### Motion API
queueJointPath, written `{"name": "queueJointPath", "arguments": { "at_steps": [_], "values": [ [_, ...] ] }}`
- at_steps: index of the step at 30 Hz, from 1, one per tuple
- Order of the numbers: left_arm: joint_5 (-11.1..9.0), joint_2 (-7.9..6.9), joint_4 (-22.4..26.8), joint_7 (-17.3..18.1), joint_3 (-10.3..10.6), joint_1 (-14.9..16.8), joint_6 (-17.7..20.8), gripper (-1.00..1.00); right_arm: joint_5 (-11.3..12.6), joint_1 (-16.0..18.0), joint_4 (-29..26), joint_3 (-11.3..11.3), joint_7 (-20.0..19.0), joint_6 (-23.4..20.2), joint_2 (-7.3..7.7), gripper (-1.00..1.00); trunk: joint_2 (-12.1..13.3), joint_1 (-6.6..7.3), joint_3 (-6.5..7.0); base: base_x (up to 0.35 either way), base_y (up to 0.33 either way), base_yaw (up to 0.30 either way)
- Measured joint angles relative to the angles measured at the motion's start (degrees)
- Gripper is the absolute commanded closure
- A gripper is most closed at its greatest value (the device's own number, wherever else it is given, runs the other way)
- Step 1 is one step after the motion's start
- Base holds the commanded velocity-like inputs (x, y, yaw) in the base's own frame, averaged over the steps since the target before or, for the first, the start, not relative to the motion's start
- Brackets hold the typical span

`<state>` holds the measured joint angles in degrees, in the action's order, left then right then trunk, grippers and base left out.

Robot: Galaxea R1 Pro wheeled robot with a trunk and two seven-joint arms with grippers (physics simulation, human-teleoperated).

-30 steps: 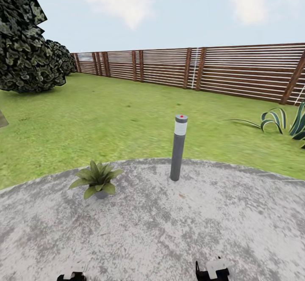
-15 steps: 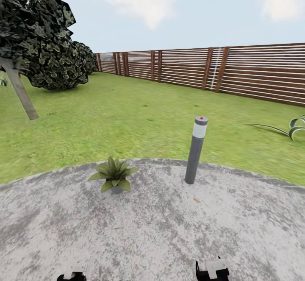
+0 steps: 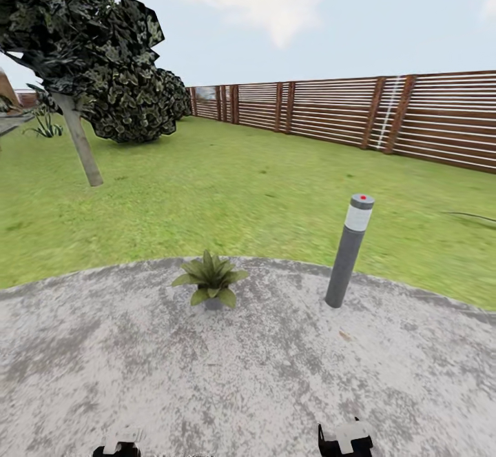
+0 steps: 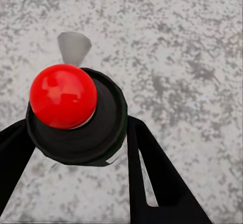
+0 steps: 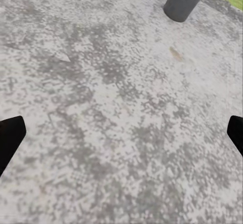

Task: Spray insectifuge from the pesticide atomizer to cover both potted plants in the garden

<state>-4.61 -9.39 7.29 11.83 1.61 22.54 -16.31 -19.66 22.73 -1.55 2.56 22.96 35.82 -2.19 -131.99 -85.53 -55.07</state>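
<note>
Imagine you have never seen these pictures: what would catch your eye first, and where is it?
A grey bollard light stands at the round stone patio's far edge, with a small potted plant to its left. Behind them lie lawn and a slatted brown fence. In the left wrist view, a bright red ball sits between black fingers.

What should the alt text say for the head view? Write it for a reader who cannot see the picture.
A small potted plant stands near the far edge of a round grey stone patio, with a grey bollard light to its right. Beyond lie green lawn, a slatted brown fence and a dark leafy tree at left. The tops of both arms peek in at the bottom edge.
</note>
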Motion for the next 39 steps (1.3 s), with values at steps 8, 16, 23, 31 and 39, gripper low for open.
{"name": "queueJointPath", "arguments": {
  "at_steps": [8, 16, 23, 31, 39],
  "values": [
    [0.0, 0.0, -0.01, 0.0, 0.0, -0.01, 0.01, 1.0, 0.0, 0.01, 0.01, 0.0, 0.0, 0.01, 0.0, -1.0, 0.0, 0.0, 0.0, 0.0, -0.031, 0.272],
    [0.0, 0.0, -0.01, 0.0, -0.01, -0.01, 0.01, 1.0, 0.01, 0.01, 0.01, 0.01, 0.0, 0.02, 0.0, -1.0, 0.0, 0.02, 0.0, 0.109, -0.208, 0.274],
    [0.0, 0.0, -0.01, 0.0, 0.0, 0.0, 0.0, 1.0, 0.0, 0.0, 0.0, 0.0, 0.0, -0.01, 0.0, -1.0, 0.0, 0.01, 0.0, 0.186, -0.138, 0.275],
    [0.0, 0.0, -0.01, 0.0, -0.01, -0.01, 0.01, 1.0, 0.0, 0.01, 0.01, 0.01, 0.0, 0.01, 0.0, -1.0, 0.0, 0.02, 0.0, 0.157, -0.101, 0.274],
    [0.0, 0.01, -0.03, 0.0, -0.01, 0.01, 0.01, 1.0, -0.05, -0.01, -0.01, 0.1, 0.0, 0.02, -0.14, -1.0, 0.0, 0.02, 0.0, 0.229, -0.165, 0.087]
  ]
}}
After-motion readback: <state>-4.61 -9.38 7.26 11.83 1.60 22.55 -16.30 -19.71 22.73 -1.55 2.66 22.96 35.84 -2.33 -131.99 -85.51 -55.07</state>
